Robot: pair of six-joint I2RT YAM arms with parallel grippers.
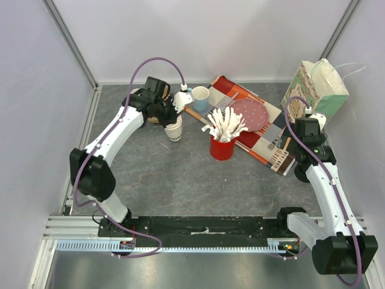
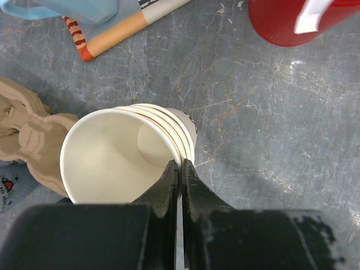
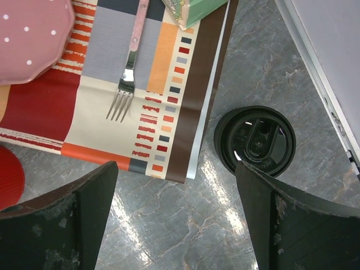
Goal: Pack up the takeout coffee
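Note:
A stack of nested cream-white paper cups (image 1: pixel 174 129) with dark lettering is held just above the grey table, with no lids on. My left gripper (image 1: pixel 173 113) is shut, pinching the rim of the top cup (image 2: pixel 107 157) between its fingertips (image 2: pixel 180 164). My right gripper (image 1: pixel 305 137) hangs open and empty over the table beside the placemat's corner (image 3: pixel 177 166). A black plastic lid (image 3: pixel 255 140), seen from above, sits just ahead of its right finger; I cannot tell if a cup is under it.
A brown cardboard cup carrier (image 2: pixel 28 138) lies left of the stack. A red cup (image 1: pixel 222 147) of white utensils stands at centre. A striped placemat (image 1: pixel 264 141) holds a pink plate (image 1: pixel 249 113) and fork (image 3: pixel 126 79). Mugs (image 1: pixel 200 96) stand behind. A green paper bag (image 1: pixel 316 87) stands at the back right.

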